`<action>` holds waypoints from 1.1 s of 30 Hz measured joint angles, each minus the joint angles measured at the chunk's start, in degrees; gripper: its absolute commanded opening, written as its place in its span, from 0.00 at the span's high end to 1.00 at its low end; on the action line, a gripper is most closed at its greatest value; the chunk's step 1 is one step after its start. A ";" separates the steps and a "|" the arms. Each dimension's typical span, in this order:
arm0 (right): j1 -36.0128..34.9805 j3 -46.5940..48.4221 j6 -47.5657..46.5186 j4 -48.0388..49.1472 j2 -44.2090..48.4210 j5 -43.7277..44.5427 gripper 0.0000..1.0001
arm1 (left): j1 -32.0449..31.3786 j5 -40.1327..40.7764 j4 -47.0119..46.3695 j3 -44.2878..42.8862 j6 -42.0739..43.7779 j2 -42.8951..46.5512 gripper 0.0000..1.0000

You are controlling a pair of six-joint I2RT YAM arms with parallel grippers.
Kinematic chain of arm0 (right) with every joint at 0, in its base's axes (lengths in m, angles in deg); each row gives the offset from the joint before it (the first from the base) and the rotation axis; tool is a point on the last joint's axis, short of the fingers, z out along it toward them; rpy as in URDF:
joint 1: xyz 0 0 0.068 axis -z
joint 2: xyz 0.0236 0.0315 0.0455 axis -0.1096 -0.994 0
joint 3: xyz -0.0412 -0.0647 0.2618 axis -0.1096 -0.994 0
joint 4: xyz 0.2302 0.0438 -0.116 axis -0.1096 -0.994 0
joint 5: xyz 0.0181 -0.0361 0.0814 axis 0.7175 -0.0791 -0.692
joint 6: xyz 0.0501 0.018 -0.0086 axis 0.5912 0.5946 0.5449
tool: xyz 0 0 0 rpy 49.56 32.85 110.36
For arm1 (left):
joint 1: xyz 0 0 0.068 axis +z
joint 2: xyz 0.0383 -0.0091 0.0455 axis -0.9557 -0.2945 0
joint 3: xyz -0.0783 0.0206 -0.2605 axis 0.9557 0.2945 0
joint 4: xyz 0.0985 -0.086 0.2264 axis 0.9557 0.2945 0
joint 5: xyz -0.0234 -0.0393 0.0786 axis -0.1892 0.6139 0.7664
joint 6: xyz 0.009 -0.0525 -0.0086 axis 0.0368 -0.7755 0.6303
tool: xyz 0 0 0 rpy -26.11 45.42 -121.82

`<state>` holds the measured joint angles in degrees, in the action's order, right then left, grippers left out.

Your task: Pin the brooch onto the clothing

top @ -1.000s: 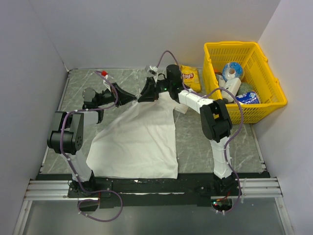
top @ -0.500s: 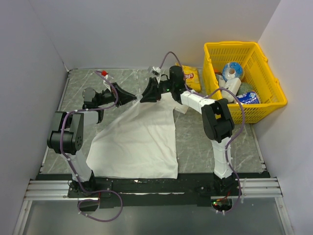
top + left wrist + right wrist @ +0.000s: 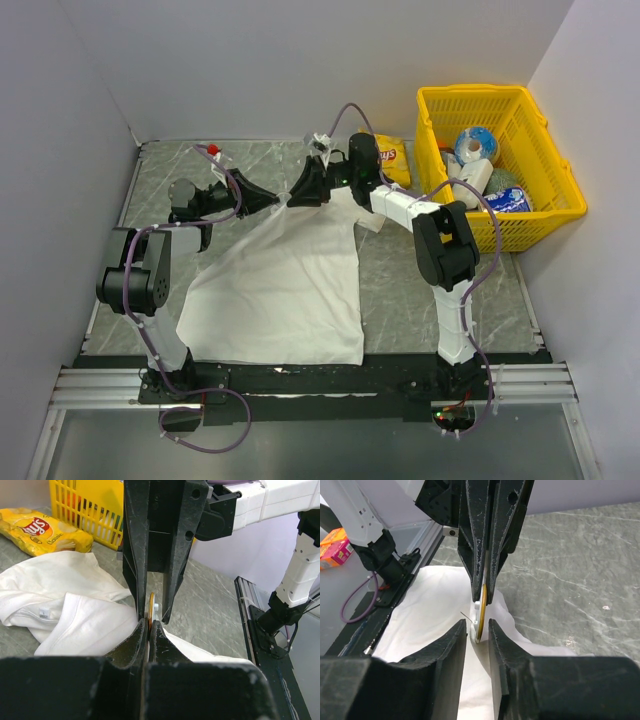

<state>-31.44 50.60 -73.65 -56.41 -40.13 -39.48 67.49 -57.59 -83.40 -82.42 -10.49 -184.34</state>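
White cotton covers the middle of the table (image 3: 395,290): the T-shirt (image 3: 280,290) lies mostly flat in the top view, and its far part, at 12 o'clock, rises into a peak where the two arms meet. We see the left end effector (image 3: 272,201) reach this peak from 9 o'clock and the right end effector (image 3: 298,193) from 3 o'clock, tip to tip. The brooch (image 3: 481,612), a thin golden disc seen on its edge, stands upright between them, just above the cloth. In the right wrist view the left end effector is closed on the upper part of the disc. The right one is a little open, its jaws on either side of the lower part, and we cannot tell if they touch it. A small white piece (image 3: 476,606) sits against the disc, and a thin wire (image 3: 464,615) points out toward 9 o'clock. In the left wrist view the cloth climbs up to the left tip. A yellow basket (image 3: 545,200) stands at 2 o'clock of the table, and a yellow crisp bag (image 3: 388,155) lies just beside it.
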 measured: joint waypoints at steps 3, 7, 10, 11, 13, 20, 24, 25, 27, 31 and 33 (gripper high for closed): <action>0.00 -0.28 0.33 0.46 0.00 -0.02 0.64 | 0.00 0.00 0.00 0.00 -0.02 0.00 0.99; 0.00 -0.42 0.61 0.61 0.00 -0.02 0.63 | 0.00 0.00 0.00 -0.07 -0.02 0.00 0.99; 0.00 -0.42 0.70 0.81 0.00 -0.02 0.62 | 0.00 0.00 0.00 -0.07 -0.02 0.00 0.99; -0.02 -0.42 0.72 0.83 0.00 0.00 0.62 | 0.00 0.00 0.00 -0.07 -0.02 0.00 0.99; -0.13 -0.42 0.70 0.83 0.00 0.00 0.62 | 0.00 0.00 0.00 -0.07 -0.02 0.00 0.99; -0.57 0.00 0.66 0.48 -0.02 0.04 0.66 | 0.00 0.00 0.00 -0.09 -0.02 0.00 0.99; -0.85 0.94 0.68 0.31 -0.11 0.04 0.68 | 0.00 0.00 0.00 -0.09 -0.04 0.00 0.99; -0.85 1.11 0.66 0.31 -0.11 0.04 0.70 | 0.00 0.00 0.00 -0.09 -0.04 0.00 0.99; -0.87 1.60 0.68 0.26 -0.15 0.02 0.71 | 0.00 0.00 0.00 -0.09 -0.07 0.00 0.99; -0.87 1.77 0.66 -0.11 -0.20 0.13 0.72 | 0.00 -0.11 -0.04 -0.20 -0.07 0.00 0.99; -0.87 1.77 0.68 -0.15 -0.22 0.07 0.68 | 0.00 -0.24 -0.02 -0.20 -0.04 0.00 0.99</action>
<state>-32.31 52.37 -72.98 -56.56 -40.35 -39.42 67.49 -57.83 -83.42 -82.62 -10.53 -184.34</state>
